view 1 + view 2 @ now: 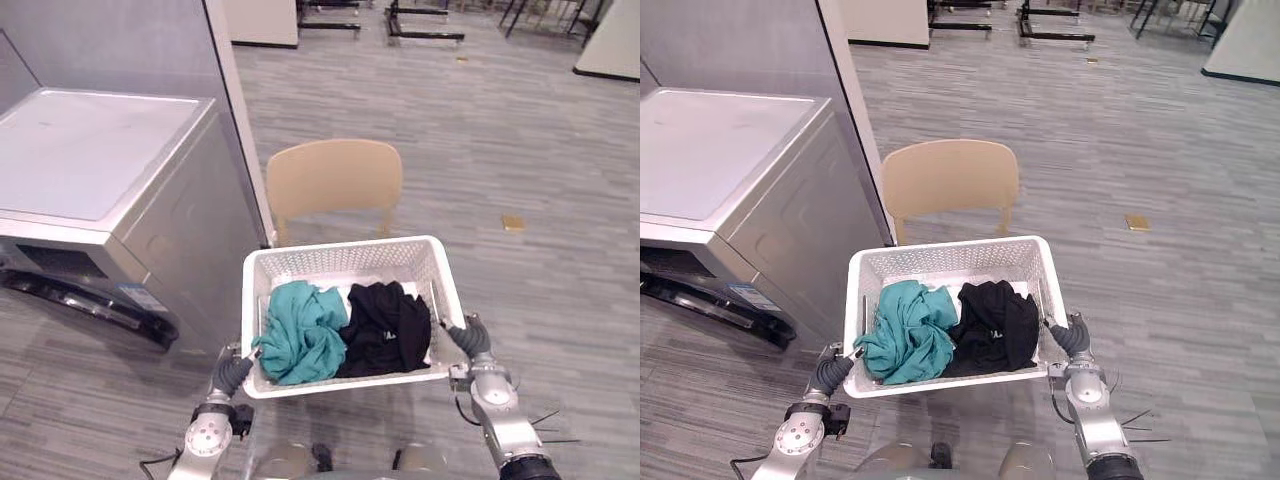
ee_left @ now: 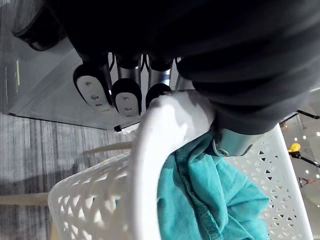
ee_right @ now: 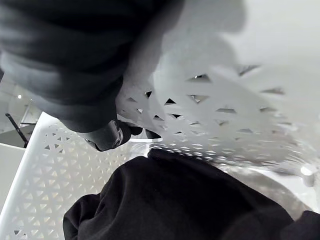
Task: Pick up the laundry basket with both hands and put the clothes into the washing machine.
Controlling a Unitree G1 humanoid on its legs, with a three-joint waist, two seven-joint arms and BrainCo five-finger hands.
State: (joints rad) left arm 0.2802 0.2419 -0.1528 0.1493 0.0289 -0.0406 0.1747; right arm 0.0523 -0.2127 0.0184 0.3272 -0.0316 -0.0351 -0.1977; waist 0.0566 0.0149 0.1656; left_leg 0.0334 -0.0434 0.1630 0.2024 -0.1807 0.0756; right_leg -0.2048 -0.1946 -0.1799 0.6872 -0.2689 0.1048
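While left hand and right hand clasp its rims, the laundry basket carries clothes

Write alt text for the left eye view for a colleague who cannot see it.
The left hand and right hand grip the sides of a white laundry basket holding a teal garment and a black garment. A silver washing machine stands left, a tan chair beyond.
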